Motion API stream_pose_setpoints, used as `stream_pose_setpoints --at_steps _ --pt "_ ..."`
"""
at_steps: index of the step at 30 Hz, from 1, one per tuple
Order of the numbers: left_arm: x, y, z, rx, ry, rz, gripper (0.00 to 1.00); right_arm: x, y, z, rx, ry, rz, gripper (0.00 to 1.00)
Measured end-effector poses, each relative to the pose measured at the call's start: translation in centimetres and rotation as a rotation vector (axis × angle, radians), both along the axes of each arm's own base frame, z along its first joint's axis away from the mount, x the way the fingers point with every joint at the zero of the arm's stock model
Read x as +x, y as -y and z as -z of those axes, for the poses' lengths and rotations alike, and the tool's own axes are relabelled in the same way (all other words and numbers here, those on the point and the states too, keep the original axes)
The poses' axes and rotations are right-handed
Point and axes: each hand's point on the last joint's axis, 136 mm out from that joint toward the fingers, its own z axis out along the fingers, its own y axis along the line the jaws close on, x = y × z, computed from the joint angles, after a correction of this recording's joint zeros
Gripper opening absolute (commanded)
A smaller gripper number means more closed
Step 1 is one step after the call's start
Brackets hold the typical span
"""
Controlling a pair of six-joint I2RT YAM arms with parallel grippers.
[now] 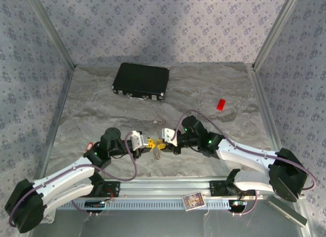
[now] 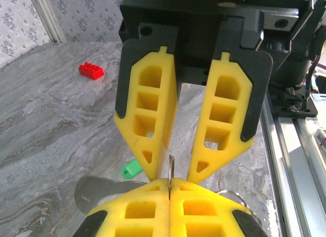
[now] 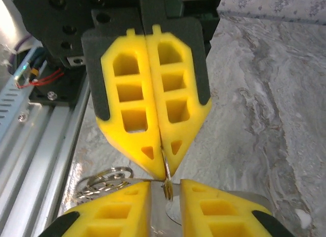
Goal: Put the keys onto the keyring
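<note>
My left gripper (image 1: pixel 151 143) (image 2: pixel 169 183) is shut on a thin silver ring (image 2: pixel 170 168), seen edge-on and standing up between its yellow fingertips; I take it for part of the keyring. More silver loops of the keyring (image 3: pixel 104 178) hang beside the pinch on the rail side. My right gripper (image 1: pixel 163 144) (image 3: pixel 165 185) faces the left one tip to tip. It is open, its fingers on either side of the held ring and a small metal piece (image 3: pixel 166 188). A green-tagged key (image 2: pixel 131 169) lies on the table below. The red-and-white key lies on the table beside my left arm.
A black case (image 1: pixel 141 81) lies at the back of the marble table. A red block (image 1: pixel 220 104) (image 2: pixel 91 71) sits at the right rear. The aluminium rail (image 1: pixel 163 188) runs along the near edge, close under both grippers. A small card (image 1: pixel 193 201) rests on it.
</note>
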Motion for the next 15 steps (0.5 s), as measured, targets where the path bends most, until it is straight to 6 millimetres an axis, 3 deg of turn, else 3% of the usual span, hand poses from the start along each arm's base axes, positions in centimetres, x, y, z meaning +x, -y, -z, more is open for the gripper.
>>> stream_pose_setpoints --at_steps 6,15 --pt "0.15 0.29 -0.44 0.032 0.005 0.005 0.0 0.41 0.49 0.39 -0.056 0.034 0.024 0.13" --pt "0.12 0.47 0.01 0.072 0.005 0.012 0.0 0.43 0.94 0.6 -0.08 0.041 0.04 0.2"
